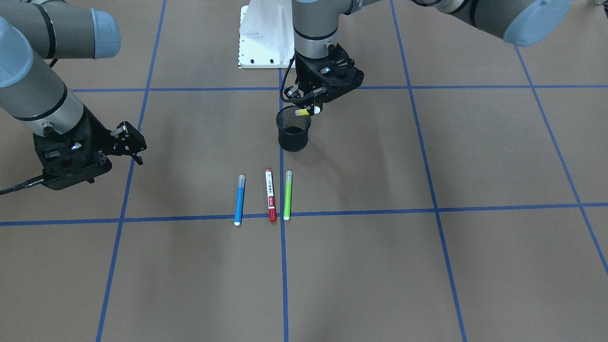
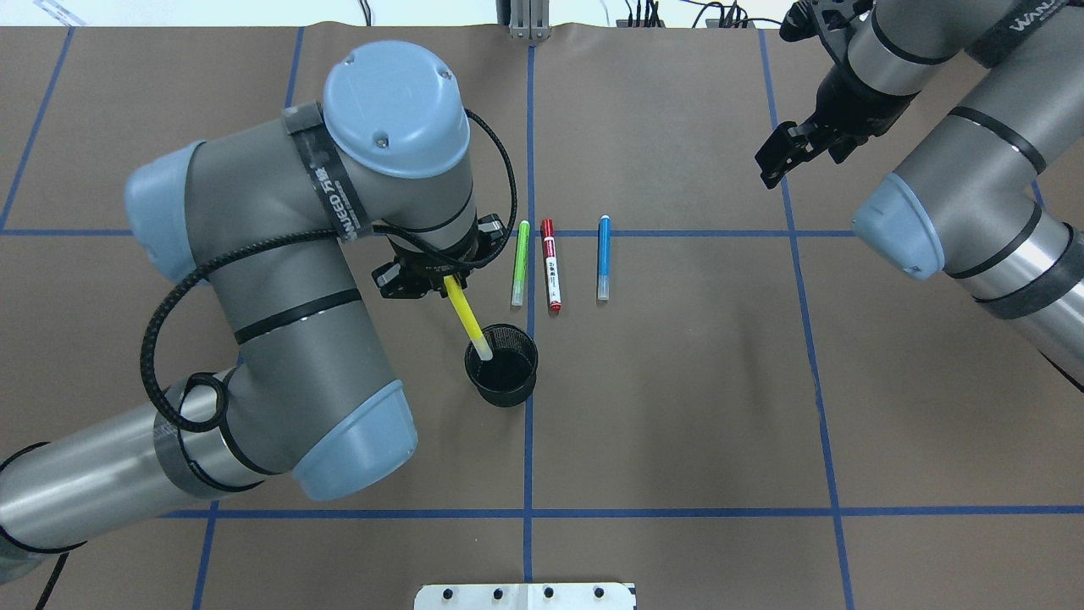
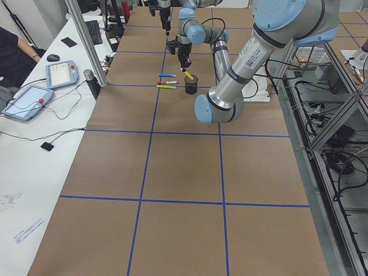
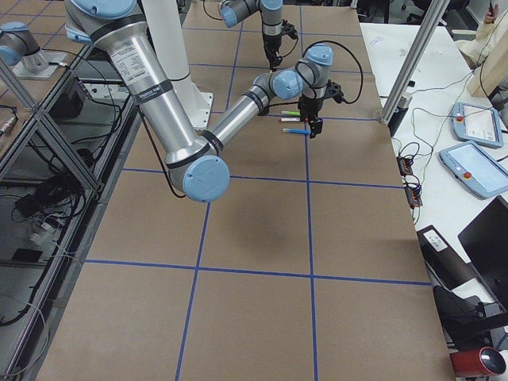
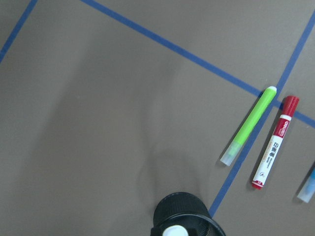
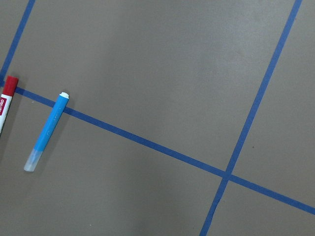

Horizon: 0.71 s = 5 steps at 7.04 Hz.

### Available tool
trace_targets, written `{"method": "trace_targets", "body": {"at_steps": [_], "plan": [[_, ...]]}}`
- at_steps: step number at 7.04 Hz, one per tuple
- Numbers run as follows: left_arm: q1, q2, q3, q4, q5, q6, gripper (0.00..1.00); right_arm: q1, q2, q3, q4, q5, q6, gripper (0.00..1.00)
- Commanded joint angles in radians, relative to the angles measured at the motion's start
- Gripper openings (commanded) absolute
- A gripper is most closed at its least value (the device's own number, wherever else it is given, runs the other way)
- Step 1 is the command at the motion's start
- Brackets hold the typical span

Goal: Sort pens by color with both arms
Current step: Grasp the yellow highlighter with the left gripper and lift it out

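The brown surface (image 2: pixel 677 407) is ruled into big squares by blue tape lines (image 2: pixel 677 512). The left arm (image 2: pixel 288 280), grey with light-blue joint caps and a looping black cable, bends over the left half of the overhead view. The right arm (image 2: pixel 957 195), of the same build, comes in at the far right corner.

The black mesh cup (image 2: pixel 518 337) stands upright on the middle tape line. Beyond it three pens lie flat and parallel, with their far ends on a cross line:
- the lime green pen (image 2: pixel 520 263)
- the white pen with red cap (image 2: pixel 550 264)
- the blue pen (image 2: pixel 603 257)

The green and red-capped pens lie close on either side of the middle line, and the blue one lies a little further off.

The left gripper (image 2: pixel 447 286) has its fingers pinching the upper end of the yellow pen (image 2: pixel 470 324). The pen slants down, with its white end over the cup's mouth.

The left wrist hides most of those fingers from overhead. No view shows whether the pen's tip is below the rim. Both arms run out of frame, and the left wrist camera cuts off the blue pen.

The right gripper (image 2: pixel 775 161) hangs with its fingers spread and holding nothing. It is over a tape line, well apart from the blue pen, with bare brown surface between them. The cup sits near the green pen's clear end but does not touch it. The white pedestal (image 1: pixel 263 38) stands at the robot's edge — behind the cup.
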<state>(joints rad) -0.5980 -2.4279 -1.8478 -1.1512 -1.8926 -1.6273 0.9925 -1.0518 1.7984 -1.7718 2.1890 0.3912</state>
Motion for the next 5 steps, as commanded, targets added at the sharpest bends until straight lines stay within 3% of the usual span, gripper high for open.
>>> {"method": "trace_targets", "body": {"at_steps": [1, 3, 5], "plan": [[-0.078, -0.016, 0.002, -0.004, -0.039, 0.075, 0.2, 0.0, -0.001, -0.001, 0.0, 0.0, 0.0, 0.99], [-0.126, -0.026, 0.097, -0.045, -0.04, 0.26, 0.2, 0.0, -0.002, -0.002, 0.0, 0.0, 0.0, 0.99], [-0.176, -0.089, 0.302, -0.154, -0.1, 0.369, 0.19, 0.0, -0.008, 0.001, 0.0, 0.0, 0.0, 0.99]]}}
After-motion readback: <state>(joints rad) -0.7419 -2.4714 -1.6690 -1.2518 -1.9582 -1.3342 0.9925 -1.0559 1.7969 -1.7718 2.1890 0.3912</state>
